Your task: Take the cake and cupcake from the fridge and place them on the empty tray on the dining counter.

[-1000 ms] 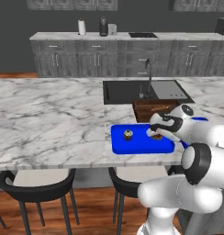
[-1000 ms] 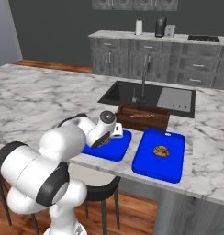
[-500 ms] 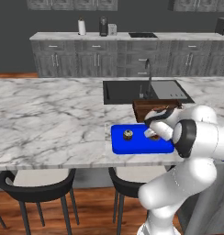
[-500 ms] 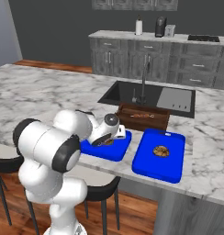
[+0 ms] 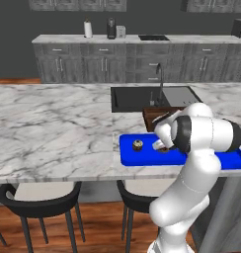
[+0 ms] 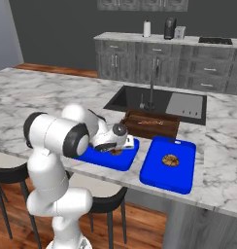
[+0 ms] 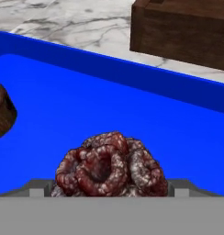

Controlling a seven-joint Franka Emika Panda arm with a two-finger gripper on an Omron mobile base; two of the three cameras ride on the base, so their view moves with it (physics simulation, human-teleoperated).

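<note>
The cake (image 7: pixel 109 165) sits right between the jaws, low down, with its bumpy dark red top facing up. It is round, so it has no long side. It rests on the floor of the blue tray (image 7: pixel 132 114), and the tray sits on the marble worktop (image 5: pixel 53 128).

The gripper (image 6: pixel 121 146) has its jaws open only as wide as the cake, and from the hand view I think they are still holding the cake. One small finger tip (image 7: pixel 36 187) peeks out on one side of the cake, and the other peeks out on the far side of it. The tips touch the cake's sides.

The cupcake (image 5: pixel 138 145) is on the same tray, off to one side of the jaws, near but apart from the cake. In the hand view its brown edge pokes in at the left.

Past the jaws, just beyond the tray's far rim, stands a dark wooden tray (image 7: pixel 182 27).

Both sweets look to be on the tray, so I think the task is nearly done. The next move is likely to open the jaws and lift them straight up and away from the cake. The jaws must not bump the cake or drag it along.
</note>
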